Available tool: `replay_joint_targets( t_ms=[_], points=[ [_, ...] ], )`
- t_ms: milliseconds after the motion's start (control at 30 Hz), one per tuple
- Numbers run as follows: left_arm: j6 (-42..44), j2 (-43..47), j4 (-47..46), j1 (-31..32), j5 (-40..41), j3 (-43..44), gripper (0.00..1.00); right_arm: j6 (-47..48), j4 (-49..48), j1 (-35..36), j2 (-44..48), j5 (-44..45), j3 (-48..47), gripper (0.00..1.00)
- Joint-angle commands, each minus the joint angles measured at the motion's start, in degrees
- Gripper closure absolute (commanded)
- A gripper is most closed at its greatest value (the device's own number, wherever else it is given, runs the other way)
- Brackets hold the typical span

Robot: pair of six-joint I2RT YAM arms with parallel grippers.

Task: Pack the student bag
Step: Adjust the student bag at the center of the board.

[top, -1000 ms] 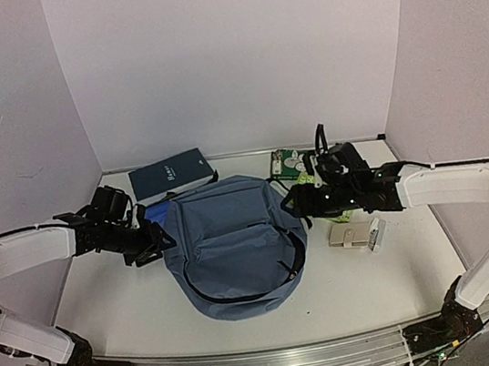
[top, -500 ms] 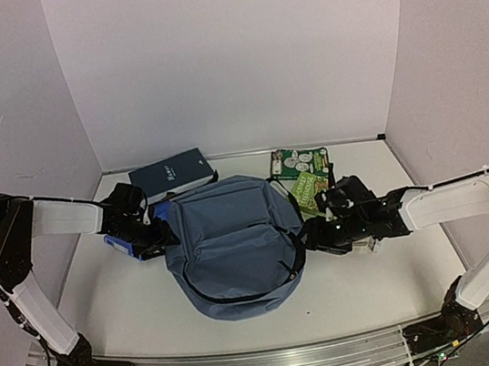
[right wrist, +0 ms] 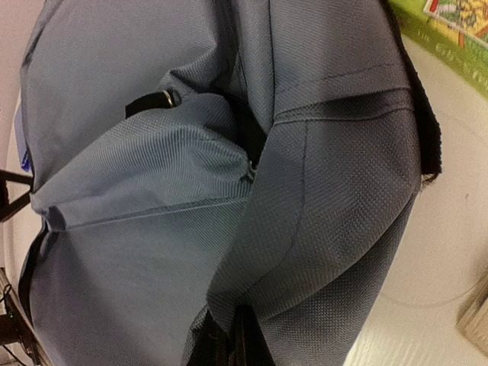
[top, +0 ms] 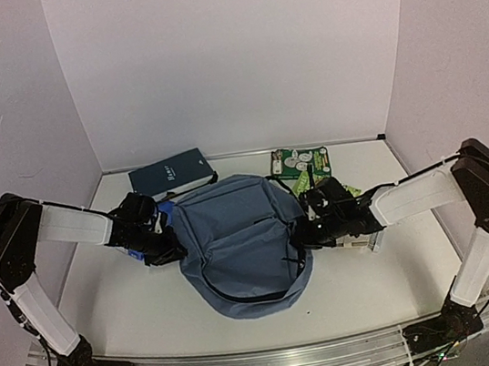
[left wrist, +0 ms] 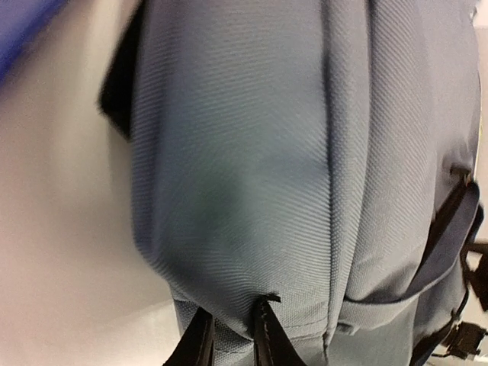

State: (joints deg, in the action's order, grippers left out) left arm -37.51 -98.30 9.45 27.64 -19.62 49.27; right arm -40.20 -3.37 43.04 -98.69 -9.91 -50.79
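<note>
The student bag (top: 239, 239), a big slate-blue backpack with black straps, lies flat in the middle of the table. My left gripper (top: 169, 247) is at its left edge. In the left wrist view the gripper (left wrist: 232, 320) is shut on a fold of the bag's fabric (left wrist: 252, 175). My right gripper (top: 301, 237) is at the bag's right edge. In the right wrist view the gripper (right wrist: 232, 324) is pinched tight on a ridge of the bag's cloth (right wrist: 320, 198), and its fingertips are buried in the fold.
A dark navy book (top: 172, 173) lies behind the bag. A bright-blue book (top: 132, 248) peeks out under my left arm. Green card packets (top: 301, 162) lie at the back right. A beige item (top: 363, 240) is partly hidden by my right arm.
Both arms dropped in to the bag's sides and their jaws closed on its fabric. The bag shifted slightly right.
</note>
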Motion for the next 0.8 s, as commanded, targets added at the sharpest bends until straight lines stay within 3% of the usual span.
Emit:
replay_joint_targets(
  t_ms=[0,100,133,200,333,533,767],
  points=[
    [-3.4,3.3,-1.0,6.7,-2.2,-3.3,0.88,6.6,-2.5,-2.3,-1.8,2.1,-5.7,0.97],
    [-5.9,7.1,-1.0,7.7,-1.0,-5.5,0.84,10.8,1.5,-2.4,-0.4,3.6,-7.7,0.84],
    [-6.3,9.0,-0.5,7.7,-0.2,-6.0,0.82,12.4,3.1,-2.4,0.7,4.6,-8.0,0.75],
    [-6.0,12.2,2.0,7.7,2.1,-5.4,0.70,15.2,8.2,-2.3,3.0,6.9,-8.2,0.62],
    [-1.6,15.8,9.5,7.7,6.7,0.0,0.50,18.6,17.0,-2.1,9.0,9.7,-8.4,0.48],
    [8.6,11.3,12.9,8.4,6.7,11.0,0.41,13.1,24.6,-0.4,14.4,9.9,-8.1,0.46],
    [20.3,-1.6,14.8,15.3,10.1,26.1,0.36,12.6,27.0,2.8,16.7,9.3,-5.8,0.47]
  ],
)
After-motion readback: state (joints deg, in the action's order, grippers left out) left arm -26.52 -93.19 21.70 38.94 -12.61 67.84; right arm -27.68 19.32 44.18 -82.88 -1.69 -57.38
